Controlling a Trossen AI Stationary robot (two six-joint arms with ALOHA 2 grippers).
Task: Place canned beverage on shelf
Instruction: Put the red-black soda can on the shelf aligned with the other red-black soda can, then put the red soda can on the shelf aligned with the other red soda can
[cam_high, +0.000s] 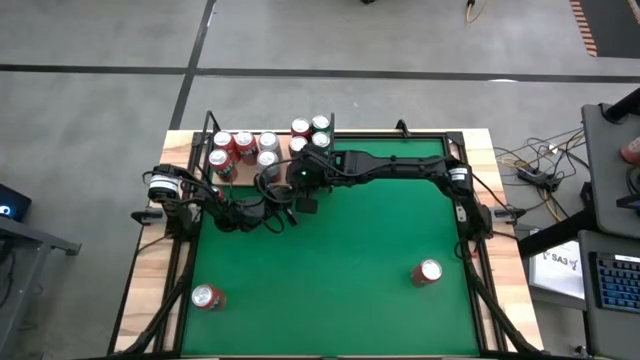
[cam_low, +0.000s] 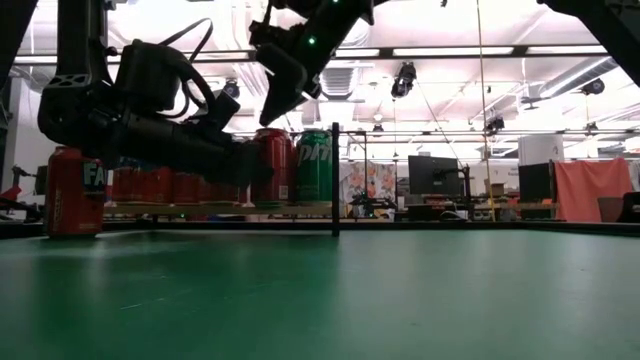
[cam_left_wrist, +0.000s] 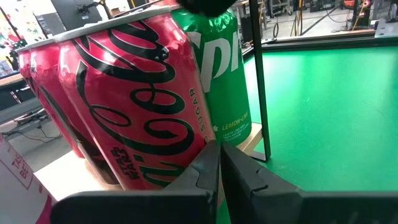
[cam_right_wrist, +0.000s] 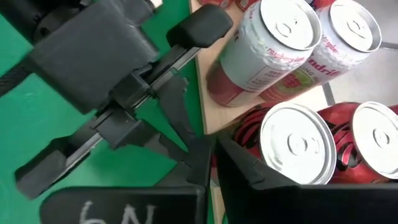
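Green felt surface (cam_high: 330, 250); cans crowd shelf (cam_high: 232, 178). Right tool (cam_high: 300, 172) clenched empty above the cans, placement seemingly done; next, retreat. Left tool (cam_high: 290, 215) clenched, empty.

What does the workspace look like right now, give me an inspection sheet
Surface: green felt table.
Job's things: shelf at the far edge holds upright cans, among them a red Coca-Cola can and a green Sprite can; two loose cans stand near the front.
Clutter: nothing seen.
Grippers: left gripper shut, empty, beside the shelf; right gripper shut, empty, above the cans.
Cables: bundle on the floor.
Surroundings: desk with keyboard.
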